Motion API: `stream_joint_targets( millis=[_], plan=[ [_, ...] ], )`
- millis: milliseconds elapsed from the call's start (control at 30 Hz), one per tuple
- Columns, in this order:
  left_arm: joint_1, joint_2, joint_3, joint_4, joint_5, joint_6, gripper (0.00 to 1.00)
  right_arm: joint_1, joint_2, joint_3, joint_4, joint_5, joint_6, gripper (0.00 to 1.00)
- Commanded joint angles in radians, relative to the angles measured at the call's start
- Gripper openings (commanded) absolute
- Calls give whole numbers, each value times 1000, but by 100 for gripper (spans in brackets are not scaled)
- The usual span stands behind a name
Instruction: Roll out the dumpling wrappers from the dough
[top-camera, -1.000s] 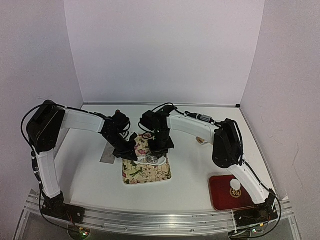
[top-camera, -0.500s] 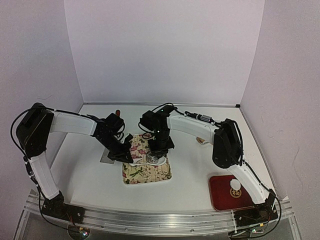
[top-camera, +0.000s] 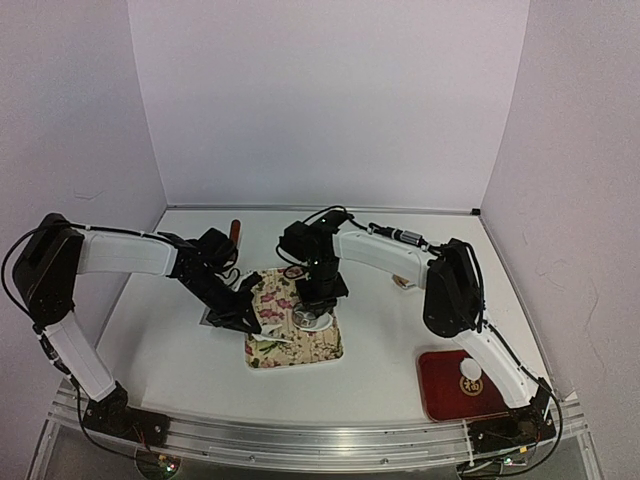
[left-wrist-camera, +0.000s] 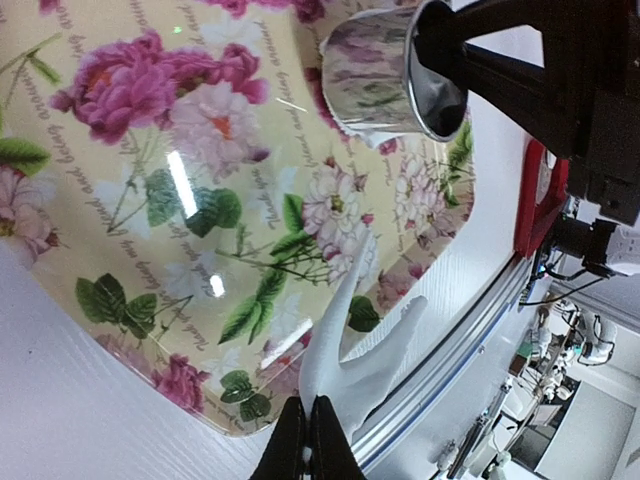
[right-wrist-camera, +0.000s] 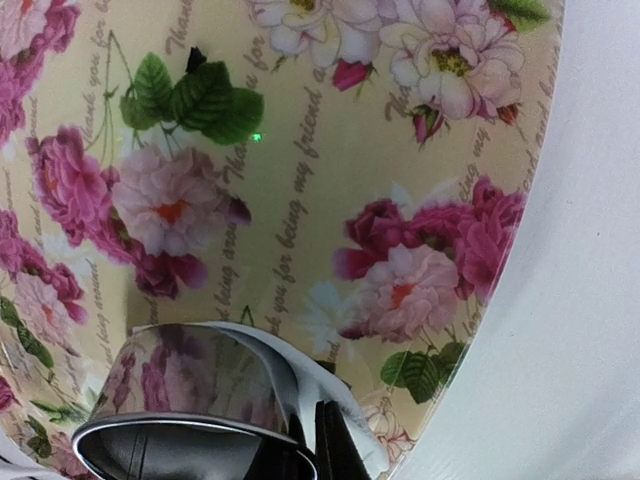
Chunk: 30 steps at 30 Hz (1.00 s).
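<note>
A floral tray (top-camera: 300, 345) lies mid-table. My right gripper (top-camera: 316, 306) is shut on the wall of a metal ring cutter (right-wrist-camera: 180, 395), which stands on the tray with white dough (right-wrist-camera: 330, 375) lying flat under and around its base. My left gripper (left-wrist-camera: 308, 445) is shut on a torn, forked scrap of the dough sheet (left-wrist-camera: 365, 345) and holds it up over the tray's near left corner. That scrap (top-camera: 271, 338) also shows from above. A small round white piece (top-camera: 470, 369), possibly a dumpling wrapper, lies on a red plate (top-camera: 440, 395).
A grey flat piece (top-camera: 213, 314) lies left of the tray, partly under my left arm. A brown stick-like object (top-camera: 234, 229) rests behind the left arm. A small tan item (top-camera: 402, 282) sits right of the tray. White walls close in on three sides.
My left arm has drawn back to the left and toward the near edge, pulling the dough scrap away from the cutter. The right gripper and cutter have stayed in place.
</note>
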Motion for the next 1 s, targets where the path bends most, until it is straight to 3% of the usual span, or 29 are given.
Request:
stream_joint_targets(
  millis=[0,167,333,633,767,967],
  plan=[
    [2,10,25,40,110,43,4,-8,90,-47,-59,-2,-18,12],
    [-3,38,61,10,99,71,7,-9,21,-48,11,-95,-10,30],
    [-3,47,74,-6,56,81,25,-19,-55,-39,59,-145,3,37],
    [-4,9,140,1,-72,114,74,-57,-202,-110,110,-165,67,46],
    [-31,31,238,-2,-173,162,93,-87,-286,-188,156,-175,97,55],
    [-140,165,441,-71,-351,228,100,-135,-399,-414,253,-182,148,64]
  ],
)
